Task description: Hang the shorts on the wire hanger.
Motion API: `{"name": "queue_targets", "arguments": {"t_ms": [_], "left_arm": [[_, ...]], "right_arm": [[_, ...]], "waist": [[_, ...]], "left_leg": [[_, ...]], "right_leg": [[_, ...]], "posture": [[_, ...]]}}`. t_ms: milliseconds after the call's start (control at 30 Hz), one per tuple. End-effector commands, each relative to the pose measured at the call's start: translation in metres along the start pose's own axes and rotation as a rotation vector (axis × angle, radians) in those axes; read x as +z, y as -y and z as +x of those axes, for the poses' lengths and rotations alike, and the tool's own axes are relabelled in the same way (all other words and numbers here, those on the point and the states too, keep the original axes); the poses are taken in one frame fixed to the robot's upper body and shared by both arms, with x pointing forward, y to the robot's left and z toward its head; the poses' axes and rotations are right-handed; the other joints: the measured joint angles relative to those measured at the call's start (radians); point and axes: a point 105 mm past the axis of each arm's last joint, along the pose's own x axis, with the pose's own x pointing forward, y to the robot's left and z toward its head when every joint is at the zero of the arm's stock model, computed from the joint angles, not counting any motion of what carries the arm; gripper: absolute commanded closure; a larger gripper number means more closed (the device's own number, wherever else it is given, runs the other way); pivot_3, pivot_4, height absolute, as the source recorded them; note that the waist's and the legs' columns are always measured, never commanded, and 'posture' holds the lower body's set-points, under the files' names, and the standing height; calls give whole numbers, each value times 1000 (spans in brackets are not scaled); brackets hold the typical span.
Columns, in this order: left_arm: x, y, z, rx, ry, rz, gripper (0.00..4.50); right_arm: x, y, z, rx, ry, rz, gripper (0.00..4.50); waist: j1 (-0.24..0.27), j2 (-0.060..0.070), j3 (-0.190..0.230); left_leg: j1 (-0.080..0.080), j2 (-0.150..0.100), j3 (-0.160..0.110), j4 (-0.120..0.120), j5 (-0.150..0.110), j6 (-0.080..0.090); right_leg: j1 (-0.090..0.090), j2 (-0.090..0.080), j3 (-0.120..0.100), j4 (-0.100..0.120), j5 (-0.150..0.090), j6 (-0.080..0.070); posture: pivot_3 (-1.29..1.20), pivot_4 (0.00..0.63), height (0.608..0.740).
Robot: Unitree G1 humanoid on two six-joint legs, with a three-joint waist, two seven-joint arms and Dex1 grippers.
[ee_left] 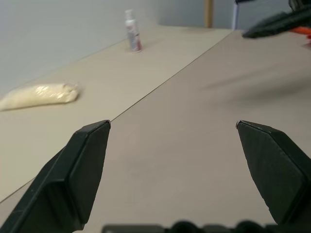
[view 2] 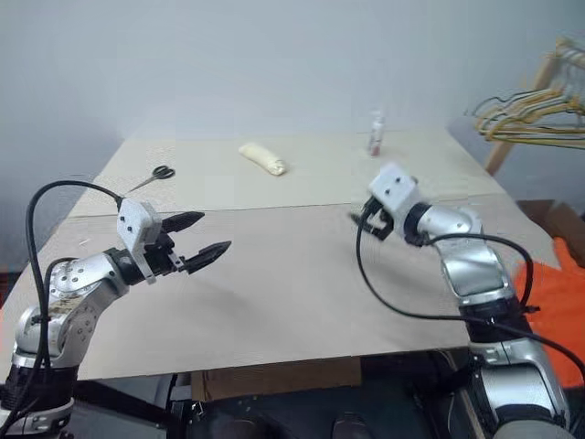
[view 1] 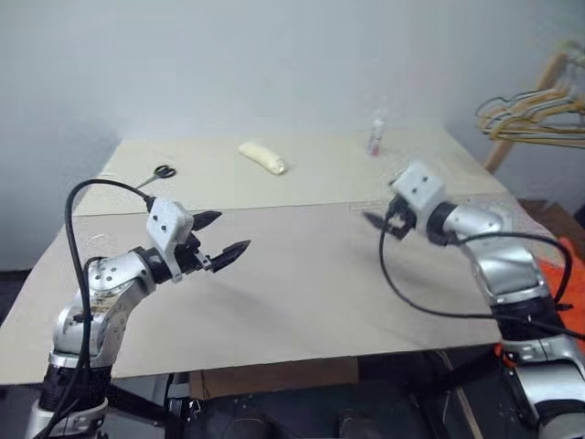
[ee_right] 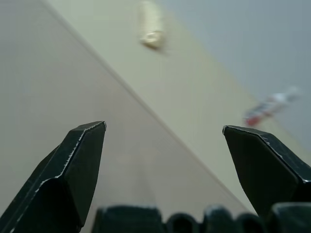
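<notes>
Left eye view: a beige table (view 1: 302, 302) is filling the middle of the scene, and every place below is being given relative to it.
Left gripper (view 1: 222, 236): hovering over the table's near left part, pointing toward the middle, its two black fingers standing wide apart with nothing between them.
Left wrist view: the fingertips (ee_left: 92, 138) are showing a broad gap with bare tabletop in it; the tips of the other gripper are showing far across the table.
Right gripper (view 1: 382, 222): hanging over the table's right half, pointing toward the middle, facing the left one across open surface.
Right wrist view: the fingers (ee_right: 85, 145) are spreading wide, holding nothing, with only tabletop between them.
Shorts (view 1: 567, 274): lying off the table, beyond its right edge and lower than the top, partly hidden behind the right arm; bright orange fabric is showing there.
Wire hanger: a bunch of yellowish and pale hangers (view 1: 535, 114) is hanging past the table's far right corner beside a wooden post (view 1: 523, 110); which of them, if any, is the thin dark one cannot be told.
Scissors (view 1: 157, 174): lying on the table's far left part.
Pale roll (view 1: 262, 157): resting on the far middle of the table.
Small bottle (view 1: 376, 133): standing upright near the table's far edge, right of the roll.
</notes>
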Motion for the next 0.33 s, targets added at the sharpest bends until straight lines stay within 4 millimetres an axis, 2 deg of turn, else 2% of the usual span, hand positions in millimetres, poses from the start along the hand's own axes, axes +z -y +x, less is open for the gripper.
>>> {"name": "queue_targets", "arguments": {"t_ms": [33, 233, 333], "left_arm": [[13, 3, -2, 0, 19, 57, 0], [7, 8, -2, -19, 5, 49, 0], [3, 10, -2, -37, -8, 34, 0]], "right_arm": [[0, 1, -11, 15, -15, -32, 28], [-22, -19, -27, 105, -90, -71, 28], [-26, -21, -29, 102, -108, -75, 28]], "waist": [[22, 0, 0], [55, 0, 0], [59, -1, 0]], "left_leg": [[-1, -1, -1, 0, 0, 0], [0, -1, -2, 0, 0, 1], [0, -1, -1, 0, 0, 3]], "right_leg": [[0, -1, -1, 0, 0, 0], [3, 0, -4, -2, 0, -1], [3, 0, -4, -1, 0, -1]], "posture": [[204, 0, 740], [208, 0, 740], [198, 0, 740]]}}
